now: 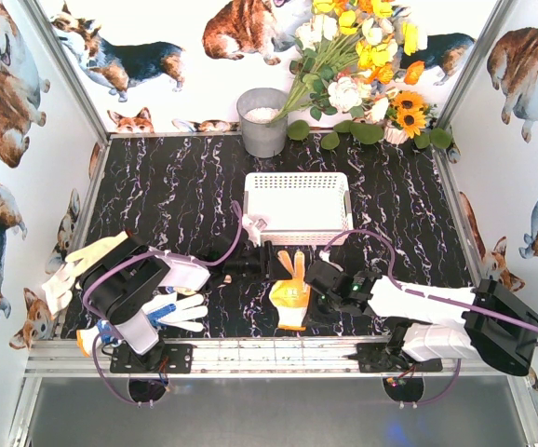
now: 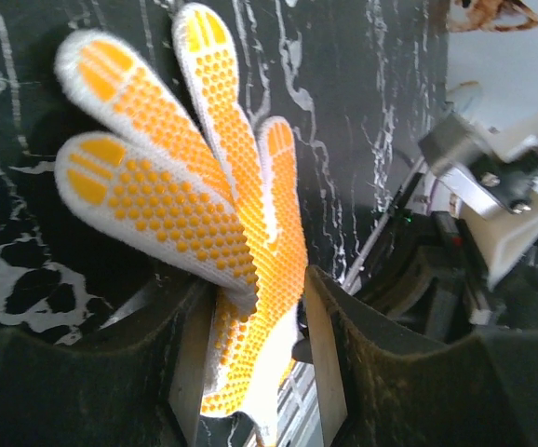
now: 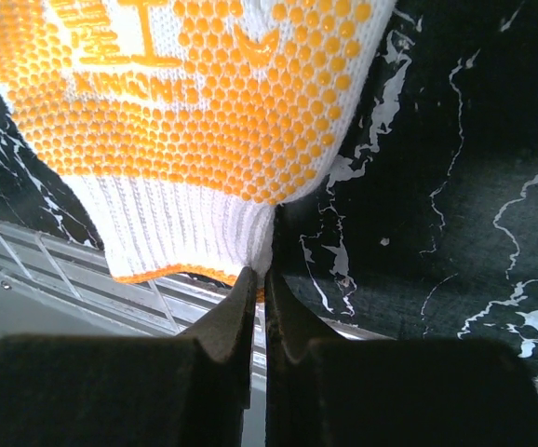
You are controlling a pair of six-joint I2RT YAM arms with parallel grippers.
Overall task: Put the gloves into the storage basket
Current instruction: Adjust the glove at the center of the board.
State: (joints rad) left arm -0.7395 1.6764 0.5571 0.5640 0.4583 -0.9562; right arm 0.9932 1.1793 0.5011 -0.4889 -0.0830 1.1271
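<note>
An orange-dotted white glove (image 1: 290,293) lies palm up on the black marble table, just in front of the white lattice storage basket (image 1: 297,207). My left gripper (image 1: 267,264) reaches it from the left. In the left wrist view its open jaws (image 2: 255,312) straddle the glove's edge (image 2: 204,186), the cloth touching the left pad. My right gripper (image 1: 316,287) sits at the glove's right side. In the right wrist view its tips (image 3: 261,275) are shut on the corner of the knitted cuff (image 3: 176,233).
A blue-dotted glove (image 1: 174,310) lies by the left arm's base, and a plain white glove (image 1: 83,263) at the left wall. A grey metal bucket (image 1: 263,121) and a flower bunch (image 1: 362,65) stand behind the basket. The table's metal rail (image 1: 269,354) runs along the front.
</note>
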